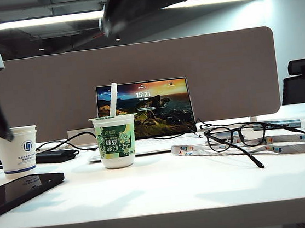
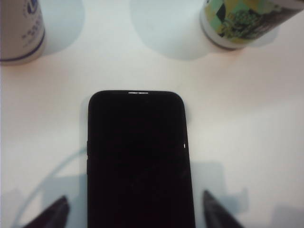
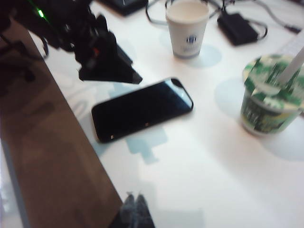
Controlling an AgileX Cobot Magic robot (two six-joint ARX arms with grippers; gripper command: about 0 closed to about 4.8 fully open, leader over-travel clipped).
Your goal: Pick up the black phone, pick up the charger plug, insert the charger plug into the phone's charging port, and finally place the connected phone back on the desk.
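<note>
one black phone (image 2: pixel 140 161), two cups (image 3: pixel 186 27), left pincer (image 2: pixel 135 213) spread, right pincer (image 3: pixel 135 206) closed

An open-plan office: the white desk (image 1: pixel 167 195) is backed by a grey-beige fabric partition (image 1: pixel 138 82), with long ceiling strip lights (image 1: pixel 32 22) above and a black office chair (image 1: pixel 303 80) at the far right. An open laptop (image 1: pixel 147 112) (lock screen showing) and a lanyard (image 1: pixel 244 145) beside glasses (image 1: pixel 254 135) fit a workstation.
</note>
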